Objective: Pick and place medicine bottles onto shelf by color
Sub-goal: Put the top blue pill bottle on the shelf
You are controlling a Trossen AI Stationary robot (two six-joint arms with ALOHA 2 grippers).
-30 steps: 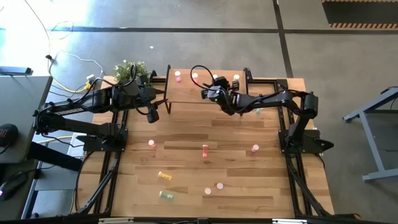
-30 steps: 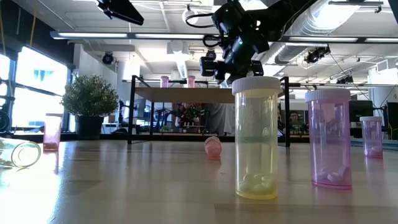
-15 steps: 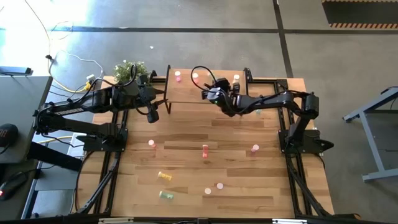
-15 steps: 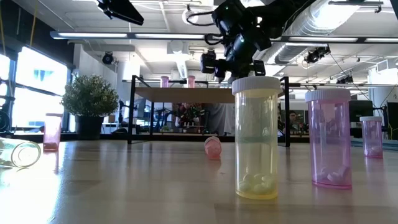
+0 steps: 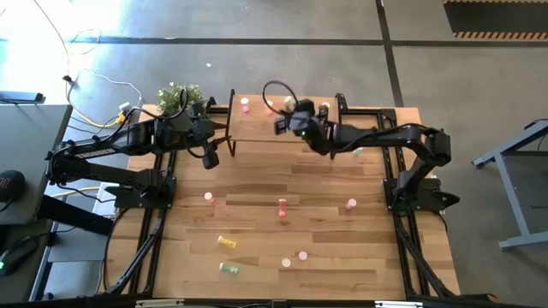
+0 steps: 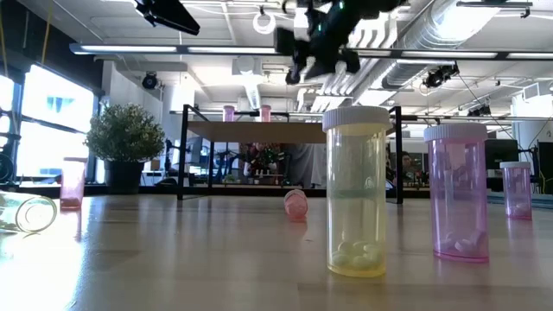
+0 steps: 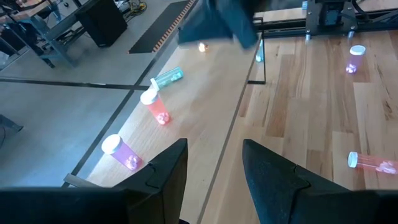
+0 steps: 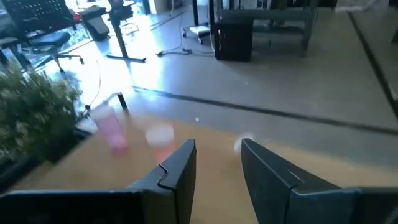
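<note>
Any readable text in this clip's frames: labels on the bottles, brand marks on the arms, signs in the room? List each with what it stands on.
None can be read.
Yellow bottle and pink bottle: clear walls, no label showing.
Shelf and its bottles: no print visible.
Arms and room behind: any marks are too small or blurred to read.

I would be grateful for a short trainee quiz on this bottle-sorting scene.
1. True or false: the right gripper, above the shelf, holds a bottle.
2. In the low view, the upright bottle nearest the camera is: A pink, B yellow, C green.
3. Which item that is not a bottle stands at the table corner near the left arm?

Key:
1. False; its fingers are open and empty.
2. B, the yellow bottle.
3. The potted plant.
</note>
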